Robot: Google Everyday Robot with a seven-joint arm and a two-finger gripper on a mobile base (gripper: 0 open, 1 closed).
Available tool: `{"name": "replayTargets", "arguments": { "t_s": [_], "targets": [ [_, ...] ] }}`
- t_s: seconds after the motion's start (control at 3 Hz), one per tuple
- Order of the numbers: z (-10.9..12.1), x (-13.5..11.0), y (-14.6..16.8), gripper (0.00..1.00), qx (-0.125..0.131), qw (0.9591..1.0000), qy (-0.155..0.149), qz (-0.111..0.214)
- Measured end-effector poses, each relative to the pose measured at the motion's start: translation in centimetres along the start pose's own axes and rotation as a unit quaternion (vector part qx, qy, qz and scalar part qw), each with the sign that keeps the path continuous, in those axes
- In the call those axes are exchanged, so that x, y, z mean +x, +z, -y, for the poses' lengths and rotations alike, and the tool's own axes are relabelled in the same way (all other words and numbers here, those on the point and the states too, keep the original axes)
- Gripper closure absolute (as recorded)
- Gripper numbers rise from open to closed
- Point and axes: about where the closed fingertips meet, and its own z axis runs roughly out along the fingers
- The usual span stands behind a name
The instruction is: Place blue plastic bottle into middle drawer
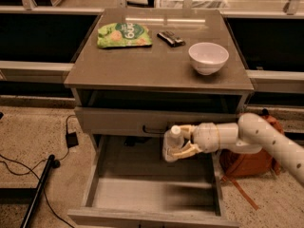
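The blue plastic bottle (171,145), clear with a white cap, is held nearly upright in my gripper (182,141). The gripper's pale fingers (186,150) are shut around the bottle's right side. The arm reaches in from the right. The bottle hangs above the rear part of the open middle drawer (142,194), just in front of the closed drawer front with the dark handle (153,128). The drawer's pale inner floor is bare, and the bottle is apart from it.
On the cabinet top (142,70) lie a green snack bag (124,34), a small dark object (171,38) and a white bowl (208,57). An orange backpack (247,161) sits on the floor at the right. Cables (71,139) and a black pole (38,194) lie at the left.
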Motion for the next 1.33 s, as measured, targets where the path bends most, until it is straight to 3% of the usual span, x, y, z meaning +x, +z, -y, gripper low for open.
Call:
{"name": "replayTargets", "arguments": {
  "t_s": [0.33, 0.67, 1.33],
  "targets": [
    [-0.9, 5.6, 0.8, 1.0, 0.019, 0.9986, 0.023, 0.043],
    [-2.0, 9.8, 1.3, 1.0, 0.023, 0.9981, 0.036, 0.044],
    [-3.9, 14.8, 1.7, 0.59, 0.014, 0.9991, 0.04, 0.0]
  ]
}}
